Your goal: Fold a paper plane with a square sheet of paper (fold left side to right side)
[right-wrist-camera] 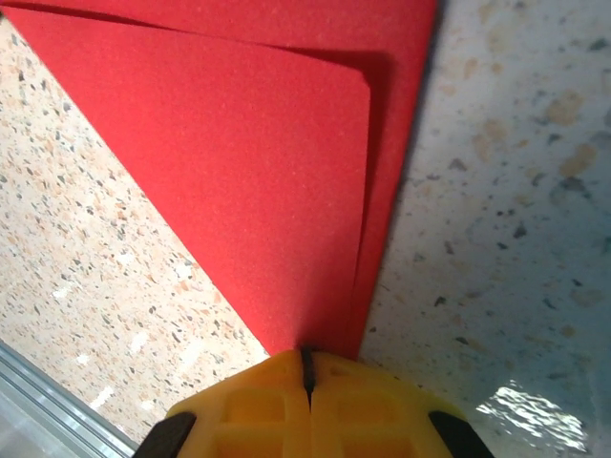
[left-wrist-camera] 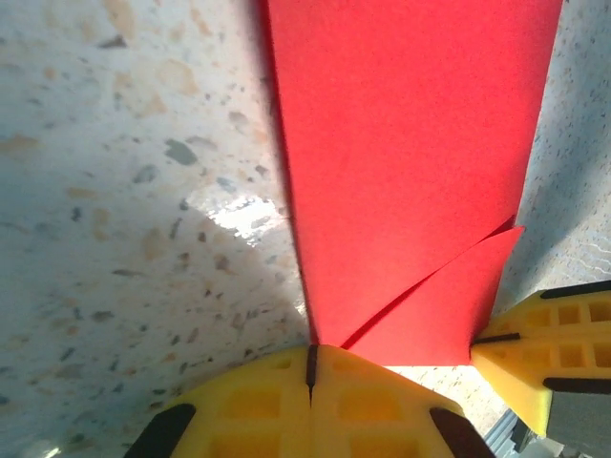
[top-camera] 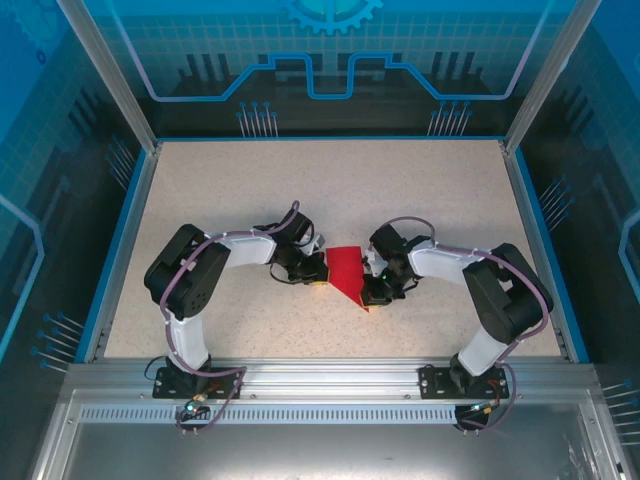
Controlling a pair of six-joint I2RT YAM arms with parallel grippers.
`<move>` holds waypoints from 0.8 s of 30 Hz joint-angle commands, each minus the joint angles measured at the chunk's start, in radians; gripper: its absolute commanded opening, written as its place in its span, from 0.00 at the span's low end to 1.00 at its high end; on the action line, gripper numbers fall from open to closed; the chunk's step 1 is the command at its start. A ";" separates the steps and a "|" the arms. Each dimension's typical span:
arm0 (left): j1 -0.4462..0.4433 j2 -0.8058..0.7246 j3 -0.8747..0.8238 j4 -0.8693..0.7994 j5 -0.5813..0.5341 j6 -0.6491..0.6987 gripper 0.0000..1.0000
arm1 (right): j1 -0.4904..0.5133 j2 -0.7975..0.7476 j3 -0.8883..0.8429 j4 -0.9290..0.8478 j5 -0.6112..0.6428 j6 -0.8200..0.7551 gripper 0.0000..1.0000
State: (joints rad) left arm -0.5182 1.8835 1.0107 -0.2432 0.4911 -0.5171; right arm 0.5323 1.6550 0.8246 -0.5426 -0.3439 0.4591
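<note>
The square sheet of paper is bright red and folded into a tapering shape with overlapping layers, its point towards the near right. It sits between the two grippers at mid-table. My left gripper is shut at its left near corner; in the left wrist view the paper fans out from the closed yellow fingertips. My right gripper is shut at the paper's near point; in the right wrist view two red layers run out from the seam between the fingers. Soft shadows beside the paper suggest it is slightly raised.
The speckled beige tabletop is bordered by a blue rim and aluminium posts. A metal rail runs along the near edge by the arm bases. The right gripper's yellow fingertips show at the lower right of the left wrist view.
</note>
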 commanded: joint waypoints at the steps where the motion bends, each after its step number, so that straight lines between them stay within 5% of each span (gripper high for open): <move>1: 0.072 0.006 -0.015 -0.092 -0.186 0.043 0.03 | 0.003 0.028 -0.036 -0.130 0.144 -0.014 0.00; 12: -0.049 -0.184 -0.058 -0.030 -0.093 -0.026 0.04 | 0.009 0.039 -0.021 -0.114 0.124 -0.009 0.00; 24: -0.175 -0.003 0.048 0.046 -0.071 -0.077 0.06 | 0.026 0.039 0.001 -0.106 0.101 -0.007 0.00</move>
State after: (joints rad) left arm -0.6872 1.8431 1.0248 -0.2134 0.4080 -0.5781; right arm 0.5392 1.6627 0.8425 -0.5659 -0.3344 0.4522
